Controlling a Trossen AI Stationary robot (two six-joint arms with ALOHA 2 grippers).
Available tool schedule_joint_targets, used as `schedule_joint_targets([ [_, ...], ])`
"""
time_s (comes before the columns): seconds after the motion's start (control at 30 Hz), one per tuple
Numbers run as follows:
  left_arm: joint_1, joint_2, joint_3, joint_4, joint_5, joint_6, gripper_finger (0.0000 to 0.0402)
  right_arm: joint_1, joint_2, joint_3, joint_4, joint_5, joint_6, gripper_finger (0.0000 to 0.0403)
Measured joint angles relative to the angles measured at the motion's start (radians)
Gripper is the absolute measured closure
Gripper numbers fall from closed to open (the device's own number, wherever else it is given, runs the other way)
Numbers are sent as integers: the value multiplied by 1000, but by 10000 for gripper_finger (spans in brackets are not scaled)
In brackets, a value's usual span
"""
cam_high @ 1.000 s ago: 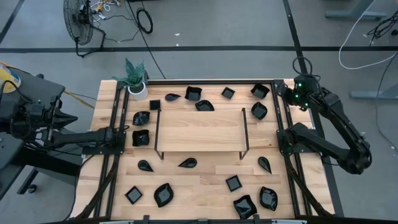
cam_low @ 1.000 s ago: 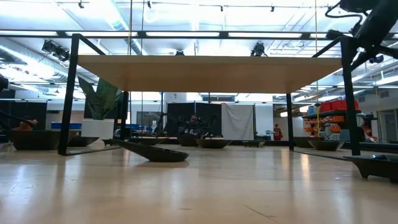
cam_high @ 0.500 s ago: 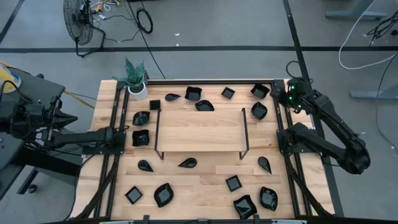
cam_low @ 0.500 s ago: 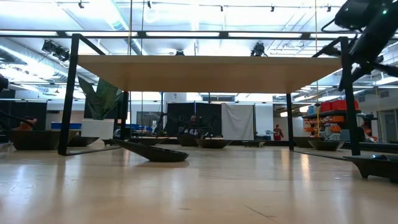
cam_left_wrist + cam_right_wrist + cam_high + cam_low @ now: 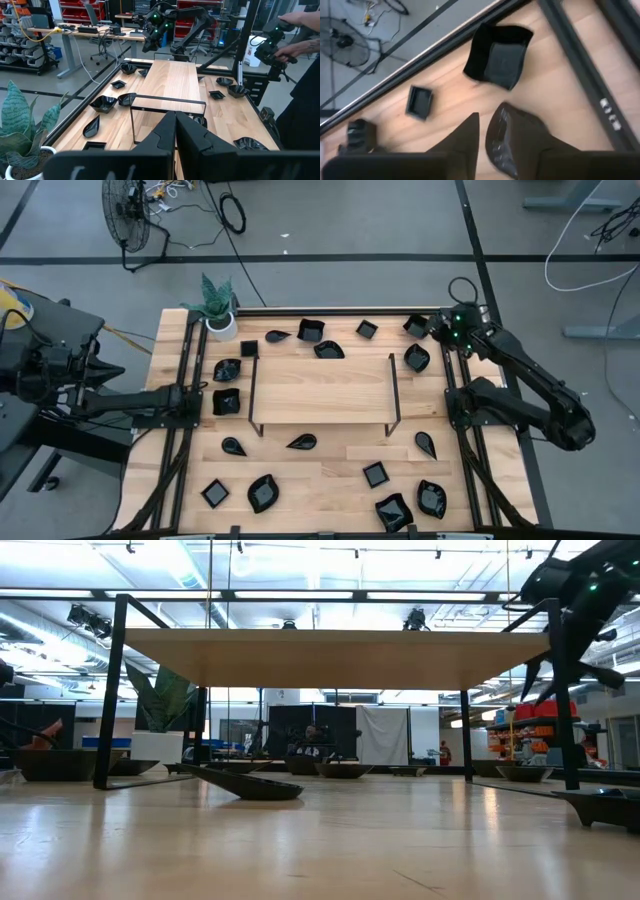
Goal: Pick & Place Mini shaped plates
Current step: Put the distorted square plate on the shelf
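Note:
Many small glossy black plates lie flat on the wooden table around a raised shelf, among them a deep square plate [image 5: 417,326] at the far right, also in the right wrist view [image 5: 497,50], a small square one [image 5: 367,329] and a leaf-shaped one [image 5: 417,359]. My right gripper [image 5: 438,331] hovers just right of the deep square plate, fingers slightly open and empty [image 5: 485,120]; in the low view it hangs high at the right [image 5: 545,680]. My left gripper [image 5: 203,399] waits at the left edge, shut and empty [image 5: 175,117], off the table.
A wooden shelf [image 5: 320,390] on a thin black wire frame stands over the table's middle. A white pot with a green plant [image 5: 218,315] stands at the far left corner. Black rails [image 5: 455,430] run along both sides. A person's hands show beyond the table's near side.
My right gripper has moved toward the table's left edge, from over the right rail to beside the deep square plate at the far right, and has come down somewhat. The plates have not moved.

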Motion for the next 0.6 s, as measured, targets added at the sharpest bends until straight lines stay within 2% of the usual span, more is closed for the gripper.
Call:
schedule_joint_targets([
  [0.47, 0, 0, 0, 0, 0, 0, 383, 0, 178, 0, 90, 14, 0, 244],
  [0.6, 0, 0, 0, 0, 0, 0, 383, 0, 211, 0, 114, 64, 0, 240],
])
